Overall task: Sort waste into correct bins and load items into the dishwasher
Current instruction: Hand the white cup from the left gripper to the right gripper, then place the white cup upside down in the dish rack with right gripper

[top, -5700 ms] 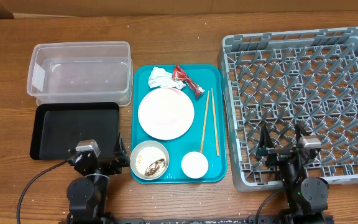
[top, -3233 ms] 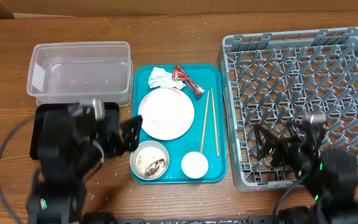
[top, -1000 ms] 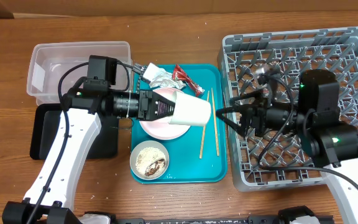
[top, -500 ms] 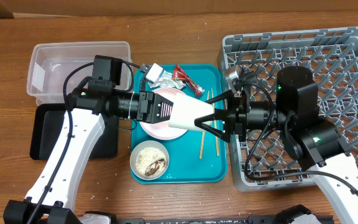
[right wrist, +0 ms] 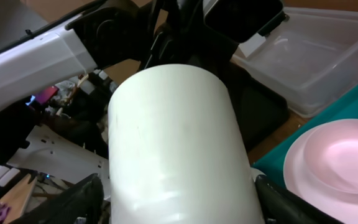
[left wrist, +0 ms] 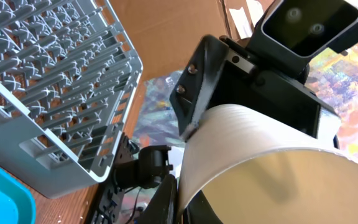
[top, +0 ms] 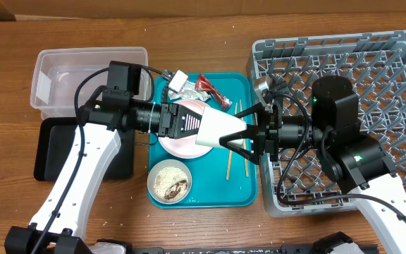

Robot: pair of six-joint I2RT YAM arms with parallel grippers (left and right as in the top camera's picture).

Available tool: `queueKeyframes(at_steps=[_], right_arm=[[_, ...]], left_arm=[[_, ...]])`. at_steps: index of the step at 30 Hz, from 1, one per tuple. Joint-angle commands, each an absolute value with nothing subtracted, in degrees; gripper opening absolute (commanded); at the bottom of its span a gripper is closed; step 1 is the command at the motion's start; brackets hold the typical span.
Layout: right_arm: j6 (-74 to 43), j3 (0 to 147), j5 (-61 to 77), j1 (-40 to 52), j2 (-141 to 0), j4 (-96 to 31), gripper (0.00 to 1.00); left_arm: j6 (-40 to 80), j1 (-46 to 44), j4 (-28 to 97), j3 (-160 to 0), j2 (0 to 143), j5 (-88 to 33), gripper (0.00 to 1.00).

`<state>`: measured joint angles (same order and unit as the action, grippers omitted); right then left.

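Note:
My left gripper is shut on the rim of the white cup, which lies sideways in the air above the pink plate. The left wrist view shows the rim pinched between that gripper's fingers, with the cup filling the view. My right gripper stands open with one finger on each side of the cup's base end; in its wrist view the cup fills the space between its fingers. A bowl holding food scraps, two chopsticks, a napkin and a red wrapper lie on the tray.
The teal tray sits mid-table. A clear tub and a black tray are at the left. The grey dish rack fills the right side, with my right arm over its left part.
The right gripper has come left from over the rack and now straddles the cup's base. The left gripper has carried the cup slightly rightward toward it.

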<state>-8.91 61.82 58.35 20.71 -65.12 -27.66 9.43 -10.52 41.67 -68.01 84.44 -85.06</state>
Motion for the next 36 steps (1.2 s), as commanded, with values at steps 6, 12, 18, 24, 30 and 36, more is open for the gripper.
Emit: queueKeyframes(at_steps=[6,12,18,24,30,36], right_arm=[[-9.19,63.4,60.29,21.37,-65.17,-27.77,0.73],[-8.97,63.4,59.27,22.22,-65.17,-27.73,0.6],[-9.04,63.4,54.04,20.6,-64.25,-28.64,0.52],[-12.51,63.51,38.61,13.78,-59.75,-37.45,0.51],[-19.2,63.51,17.34,8.6,-56.8,-57.17,0.51],[-24.32,63.51,10.92,8.67,-59.9,-73.71,0.51]], left_arm=[[10.63,-10.92,39.92,-68.6,84.75,-84.49,0.05],[11.4,-10.96,39.94,-68.6,84.75,-83.42,0.16],[11.38,-10.85,40.03,-68.6,84.75,-83.42,0.43],[9.65,-10.09,42.57,-68.6,84.75,-69.87,0.64],[9.56,-9.5,47.83,-68.6,84.73,-57.52,0.57],[9.41,-9.52,47.7,-68.62,84.73,-57.19,0.55]])
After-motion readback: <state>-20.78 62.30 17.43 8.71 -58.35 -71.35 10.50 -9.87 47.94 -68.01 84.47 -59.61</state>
